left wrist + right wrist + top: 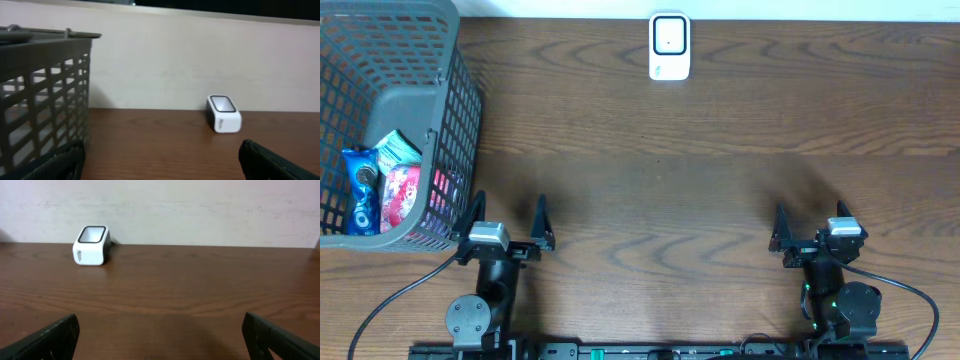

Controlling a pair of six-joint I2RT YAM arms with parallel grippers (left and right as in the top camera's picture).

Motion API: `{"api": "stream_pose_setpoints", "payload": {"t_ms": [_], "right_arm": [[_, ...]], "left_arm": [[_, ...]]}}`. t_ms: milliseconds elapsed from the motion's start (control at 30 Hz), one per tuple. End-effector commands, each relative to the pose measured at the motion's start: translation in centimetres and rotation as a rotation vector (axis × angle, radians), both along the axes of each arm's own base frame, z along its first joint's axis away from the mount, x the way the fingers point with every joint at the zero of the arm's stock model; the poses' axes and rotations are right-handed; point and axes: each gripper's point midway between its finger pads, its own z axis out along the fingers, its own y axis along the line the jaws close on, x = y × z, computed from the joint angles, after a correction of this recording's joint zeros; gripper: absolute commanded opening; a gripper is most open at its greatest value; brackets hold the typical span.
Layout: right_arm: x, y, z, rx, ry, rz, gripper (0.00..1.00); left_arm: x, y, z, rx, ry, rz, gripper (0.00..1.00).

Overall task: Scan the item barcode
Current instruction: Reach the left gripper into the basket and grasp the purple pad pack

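A white barcode scanner (669, 45) with a dark window stands at the far middle of the table; it also shows in the left wrist view (223, 114) and the right wrist view (91, 245). The items are snack packs in the grey basket (445, 90): a blue pack (362, 190), a pink pack (402, 195) and a teal pack (398, 150). My left gripper (508, 218) is open and empty near the front edge, just right of the basket. My right gripper (812, 228) is open and empty at the front right. Both are far from the scanner.
The basket's mesh wall (45, 90) rises close on the left in the left wrist view. A pale wall (200, 210) runs behind the wooden table (660, 190). Cables (920, 300) trail from the arm bases at the front edge.
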Motion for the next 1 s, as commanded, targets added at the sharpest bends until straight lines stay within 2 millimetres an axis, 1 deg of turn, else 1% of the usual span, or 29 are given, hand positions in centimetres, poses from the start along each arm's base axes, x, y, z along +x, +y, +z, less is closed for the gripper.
{"api": "stream_pose_setpoints", "payload": {"t_ms": [0, 100, 167, 267, 467, 600, 800, 967], "right_arm": [[0.0, -0.2, 0.0, 0.010, 0.000, -0.006, 0.99], [0.0, -0.2, 0.0, 0.010, 0.000, -0.006, 0.99], [0.0, -0.2, -0.1, 0.010, 0.001, -0.006, 0.99], [0.0, -0.2, 0.0, 0.010, 0.000, -0.006, 0.99], [0.0, -0.2, 0.0, 0.010, 0.000, -0.006, 0.99], [0.0, -0.2, 0.0, 0.010, 0.000, -0.006, 0.99], [0.0, -0.2, 0.0, 0.010, 0.000, -0.006, 0.99], [0.0, -0.2, 0.0, 0.010, 0.000, -0.006, 0.99]], "left_arm": [[-1.0, -0.5, 4.2, -0.010, -0.083, -0.034, 0.98], [-1.2, -0.4, 5.9, -0.011, -0.081, -0.025, 0.98], [-0.9, -0.4, 7.1, -0.001, -0.053, -0.022, 0.98], [-0.1, -0.3, 7.8, 0.022, -0.002, -0.019, 0.98], [2.1, -0.3, 8.3, 0.037, 0.110, -0.019, 0.98], [3.2, -0.2, 8.5, 0.036, 0.146, -0.020, 0.98], [3.3, -0.2, 9.1, 0.084, 0.134, -0.016, 0.98], [3.4, -0.1, 8.9, 0.086, 0.142, -0.009, 0.98]]}}
